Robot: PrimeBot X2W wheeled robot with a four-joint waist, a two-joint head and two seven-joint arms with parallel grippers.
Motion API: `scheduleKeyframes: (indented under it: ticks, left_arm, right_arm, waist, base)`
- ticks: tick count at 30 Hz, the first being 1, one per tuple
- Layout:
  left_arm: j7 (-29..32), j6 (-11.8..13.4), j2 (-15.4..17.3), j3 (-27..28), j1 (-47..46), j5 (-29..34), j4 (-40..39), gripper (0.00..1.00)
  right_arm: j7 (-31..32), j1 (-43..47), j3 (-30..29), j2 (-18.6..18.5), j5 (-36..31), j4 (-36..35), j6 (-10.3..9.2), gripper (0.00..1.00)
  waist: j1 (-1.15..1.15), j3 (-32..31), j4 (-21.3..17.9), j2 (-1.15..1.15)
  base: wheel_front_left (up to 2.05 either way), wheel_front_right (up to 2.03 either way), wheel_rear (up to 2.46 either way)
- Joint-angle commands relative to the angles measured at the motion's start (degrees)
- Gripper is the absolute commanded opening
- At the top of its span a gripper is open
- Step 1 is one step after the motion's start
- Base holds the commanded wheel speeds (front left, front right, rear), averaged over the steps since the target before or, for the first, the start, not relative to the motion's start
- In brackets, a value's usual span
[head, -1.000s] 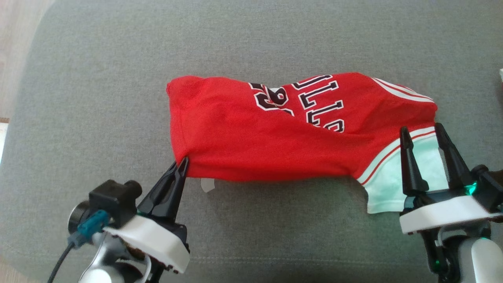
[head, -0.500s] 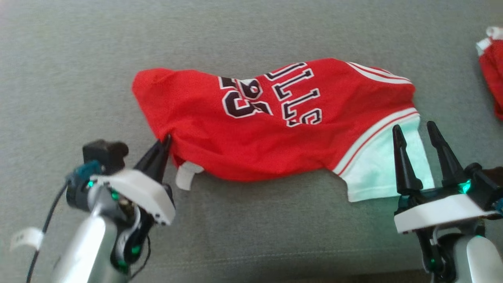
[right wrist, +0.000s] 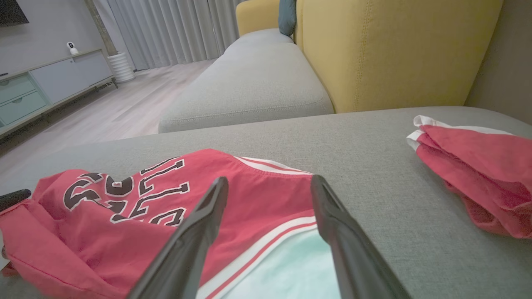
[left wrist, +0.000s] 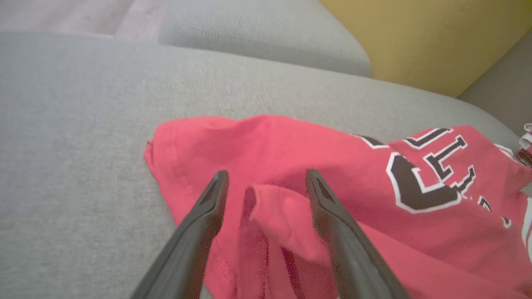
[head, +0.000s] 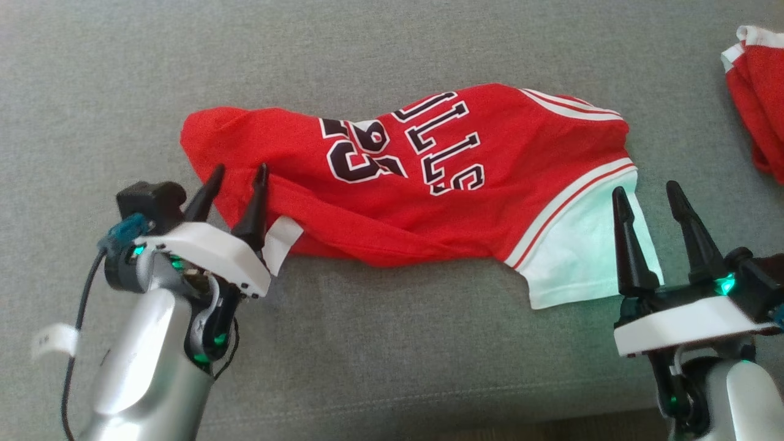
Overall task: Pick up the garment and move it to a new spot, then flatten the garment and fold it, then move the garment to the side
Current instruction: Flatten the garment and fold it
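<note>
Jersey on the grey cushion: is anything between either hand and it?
Nothing visible. The left hand, open, straddles a fold at one end of the jersey; the right hand, open, sits over its other end.

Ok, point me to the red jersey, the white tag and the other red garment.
red jersey (head: 416, 205), head view, plain red cloth just below the lettering.
white tag (head: 283, 237), head view, middle of the tag at the jersey's near edge.
other red garment (right wrist: 478, 166), right wrist view, middle of its red folds.

Grey cushion (head: 392, 49) — second red cloth (head: 759, 104) at its right; yellow backrest (right wrist: 395, 50).
</note>
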Motion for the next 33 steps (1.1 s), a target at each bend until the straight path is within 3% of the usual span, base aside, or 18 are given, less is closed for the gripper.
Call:
scheduleKeyframes:
  ticks: [1,7,13,21,33]
  left_arm:
    - [-2.41,0.69,0.78,2.35,-1.47,1.05,-1.73,1.00]
    - [-11.80,5.95,1.09,3.33,2.27,6.00,-5.43,1.00]
    - [-14.47,10.80,2.04,5.49,8.67,10.35,-13.44,1.00]
    - [-14.73,13.11,2.15,6.02,18.52,13.27,-21.87,1.00]
    - [-14.74,13.23,1.85,5.69,21.31,13.28,-22.87,1.00]
  right_arm:
    - [-0.68,-1.43,1.34,-0.32,0.18,-2.04,0.22,1.00]
    - [-1.36,-1.30,1.36,-0.65,-1.36,-2.62,0.22,1.00]
    - [-1.28,-0.70,1.34,-1.18,-2.36,-2.55,0.22,1.00]
    - [-0.72,1.59,1.34,-1.11,-2.79,-2.69,0.22,1.00]
    - [0.07,2.58,1.11,-0.79,-2.79,-3.65,0.22,1.00]
  waist:
    - [0.00,-0.26,0.22,0.00]
    - [0.00,-1.68,1.26,0.00]
    - [0.00,-3.49,2.25,0.00]
    - [0.00,-6.30,3.16,0.00]
    - [0.00,-7.08,3.47,0.00]
  base:
    - [0.00,0.00,0.00]
    - [0.00,0.00,0.00]
    - [0.00,0.00,0.00]
    - [0.00,0.00,0.00]
    - [0.00,0.00,0.00]
